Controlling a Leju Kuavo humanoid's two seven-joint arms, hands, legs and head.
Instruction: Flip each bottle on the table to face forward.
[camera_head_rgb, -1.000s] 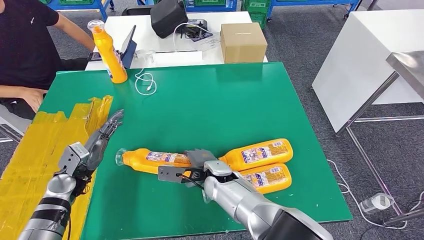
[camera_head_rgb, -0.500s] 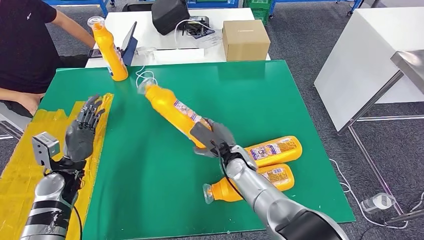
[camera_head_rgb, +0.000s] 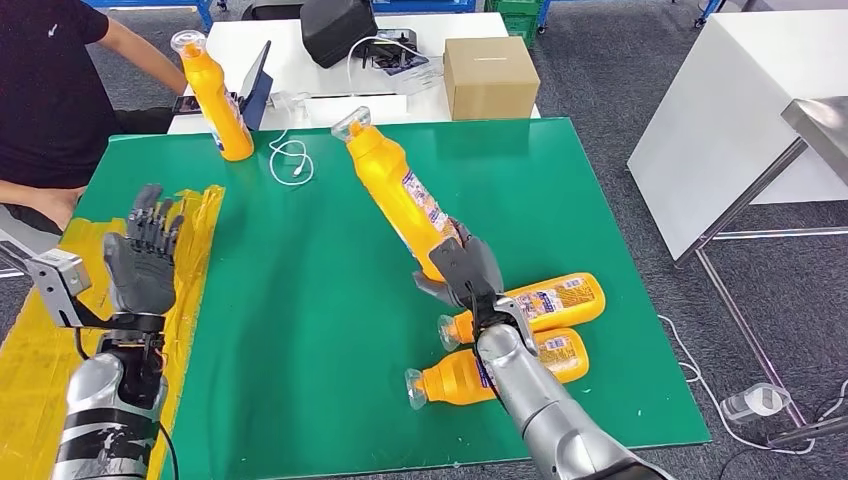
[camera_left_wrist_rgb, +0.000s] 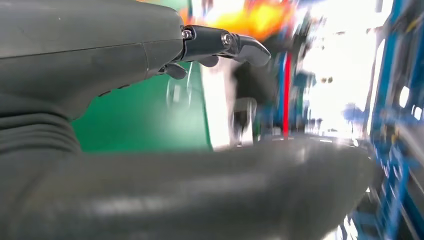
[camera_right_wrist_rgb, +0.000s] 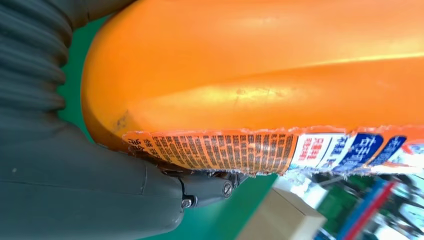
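Watch out, because your right hand (camera_head_rgb: 462, 272) is holding the orange bottle (camera_head_rgb: 397, 193) only near its bottom end, and the rest of the bottle sticks far up and away, with its clear cap (camera_head_rgb: 350, 121) leaning toward the back of the green table (camera_head_rgb: 330, 330). A long bottle held by one end like that could tip or slip out of the fingers. If it drops, it could land on the two other orange bottles (camera_head_rgb: 530, 302) lying just beside your hand and knock them around, or it could roll toward the white cable (camera_head_rgb: 292, 163) near the back edge. The torn label (camera_right_wrist_rgb: 280, 150) under your fingers looks loose in the right wrist view, so the grip might slide there. Your right arm reaches up from the near edge of the table, and the hand is wrapped around the bottle with the fingers closed on it. Your left hand (camera_head_rgb: 140, 262) is raised above the yellow taped strip (camera_head_rgb: 60, 330) at the left side of the table, fingers spread and pointing up, holding nothing. One more orange bottle (camera_head_rgb: 212, 92) stands upright at the far left corner, close to a person's arm (camera_head_rgb: 140, 50), so keep the lifted bottle well away from there.
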